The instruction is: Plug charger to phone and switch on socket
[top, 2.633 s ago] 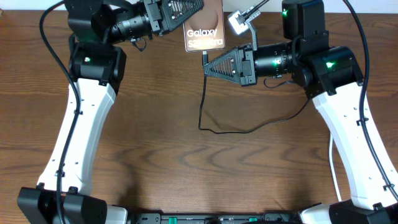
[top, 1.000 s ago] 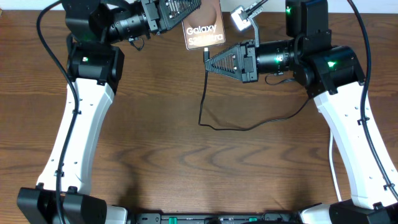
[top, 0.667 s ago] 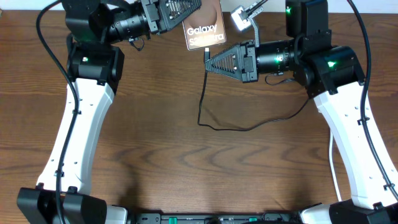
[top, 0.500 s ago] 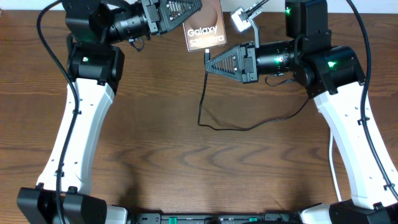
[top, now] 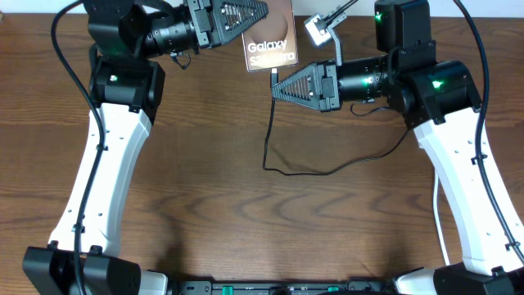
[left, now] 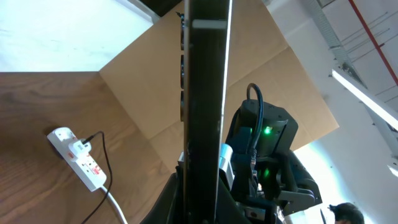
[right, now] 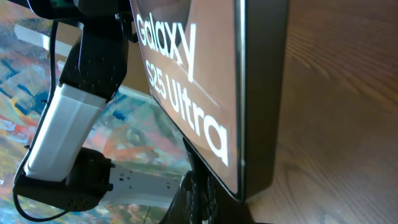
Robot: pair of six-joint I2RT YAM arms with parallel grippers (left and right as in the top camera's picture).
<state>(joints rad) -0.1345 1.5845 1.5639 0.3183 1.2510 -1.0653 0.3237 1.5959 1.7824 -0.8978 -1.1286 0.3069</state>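
My left gripper (top: 257, 11) is shut on the phone (top: 270, 45) and holds it at the table's back edge, its brownish "Galaxy" screen facing up. In the left wrist view the phone (left: 205, 93) shows edge-on between the fingers. My right gripper (top: 275, 88) is shut on the charger (top: 267, 131) just below its tip, which sits at the phone's bottom edge; I cannot tell if it is in the port. The right wrist view shows the screen (right: 186, 81) close up and the cable (right: 199, 186) between the jaws. The white socket (top: 318, 26) lies on the table.
The charger's slack loops over the wooden table (top: 205, 205) toward the right arm (top: 442, 123). The socket (left: 78, 158), with its white cord and a white plug, lies beside a cardboard panel (left: 143, 93). The left arm (right: 74, 124) shows behind the phone.
The phone is still slightly tilted and has shifted slightly right. The right gripper still holds the cable tip at the phone's bottom edge. The cable loop has shifted a little.
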